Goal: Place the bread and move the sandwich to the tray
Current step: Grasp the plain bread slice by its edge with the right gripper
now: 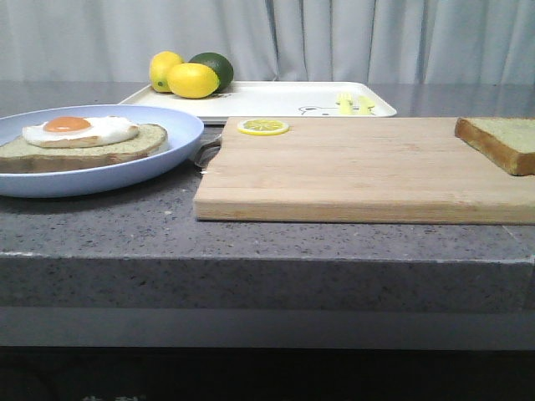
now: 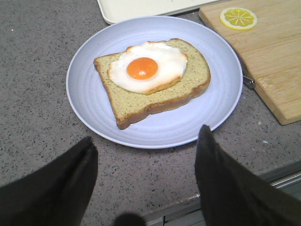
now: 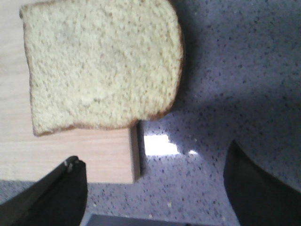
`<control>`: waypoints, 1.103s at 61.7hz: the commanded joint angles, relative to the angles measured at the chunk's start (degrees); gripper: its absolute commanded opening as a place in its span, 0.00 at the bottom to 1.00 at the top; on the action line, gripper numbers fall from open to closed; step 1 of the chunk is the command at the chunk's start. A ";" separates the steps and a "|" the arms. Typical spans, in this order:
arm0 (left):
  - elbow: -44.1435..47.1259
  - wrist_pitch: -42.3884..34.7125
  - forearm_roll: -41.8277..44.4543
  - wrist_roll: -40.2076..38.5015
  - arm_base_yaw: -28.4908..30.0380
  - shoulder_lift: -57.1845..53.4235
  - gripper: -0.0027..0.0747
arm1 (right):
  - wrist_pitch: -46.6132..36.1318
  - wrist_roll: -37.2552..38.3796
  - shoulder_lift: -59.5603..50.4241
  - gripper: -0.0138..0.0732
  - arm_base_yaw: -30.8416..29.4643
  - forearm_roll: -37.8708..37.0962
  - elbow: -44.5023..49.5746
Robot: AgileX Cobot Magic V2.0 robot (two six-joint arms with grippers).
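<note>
Grey speckled counter. Bread [image 3: 101, 66] overhangs cutting board [image 1: 359, 171] corner, untouched; right gripper [image 3: 155, 188] above, jaws wide, empty. Left gripper [image 2: 146, 165] likewise near plate [image 2: 89, 99]. Approach crust edges squarely, grip overhang.

a pale grey curtain [image 1: 351, 38] hangs in soft vertical folds across the whole back of the scene. in front of it runs a dark grey speckled stone counter [image 1: 100, 230] with a thick front edge, lit evenly from above. below the edge sits a lighter grey band, then deep shadow. in the right wrist view a small bright glare shows on the stone.
</note>
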 commanded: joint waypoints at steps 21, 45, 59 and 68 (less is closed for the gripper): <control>-1.82 -3.24 0.35 0.00 -0.64 0.22 0.60 | 0.99 -15.29 12.45 0.85 -7.16 22.35 -1.89; -1.82 -3.45 0.35 0.00 -0.64 0.22 0.60 | 1.79 -19.39 17.69 0.85 -6.44 27.06 -1.89; -1.82 -3.45 0.35 0.00 -0.64 0.22 0.60 | 1.96 -19.82 18.83 0.85 -4.93 27.05 -1.89; -1.82 -3.45 0.35 0.00 -0.64 0.22 0.60 | 2.88 -19.81 19.50 0.85 -4.83 27.12 -1.89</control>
